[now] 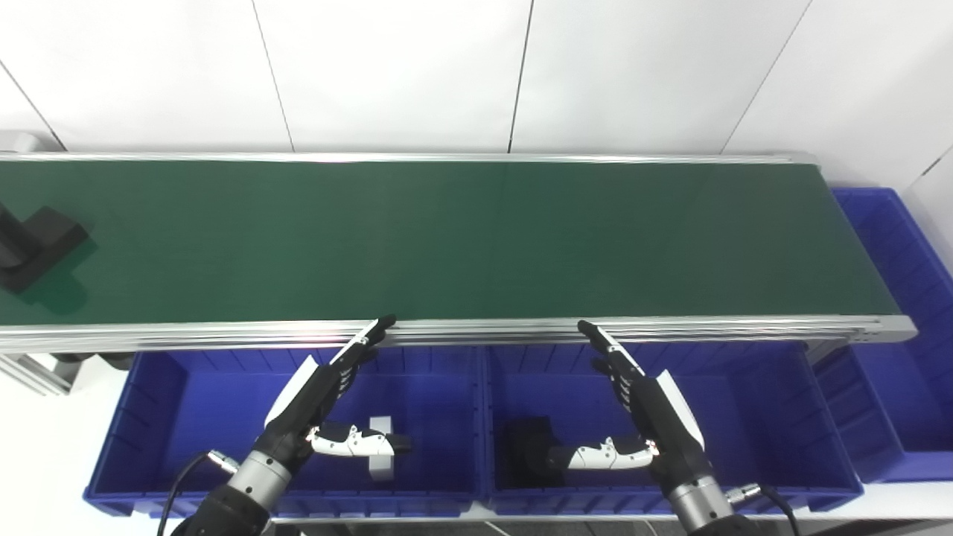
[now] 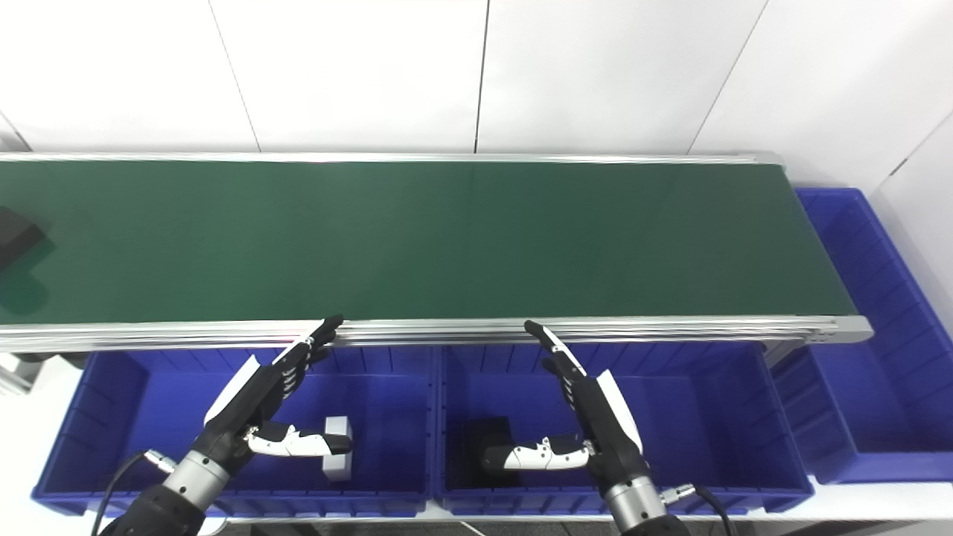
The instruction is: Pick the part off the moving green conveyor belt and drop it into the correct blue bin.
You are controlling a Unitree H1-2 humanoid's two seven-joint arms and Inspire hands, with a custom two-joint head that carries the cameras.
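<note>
both hands — left hand, right hand — spread, empty; black part on belt far left.

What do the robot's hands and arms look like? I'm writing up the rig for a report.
Both match. The left hand and right hand have slim black fingers, a white panel on the back of the hand, and a white thumb with a black tip. Each sits on a silver metal wrist cylinder with a small plug connector and a black cable, above a black forearm.

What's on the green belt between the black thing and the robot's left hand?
Nothing. Between the black part and the left hand, the left eye view shows only bare green belt, then its silver rail.
</note>
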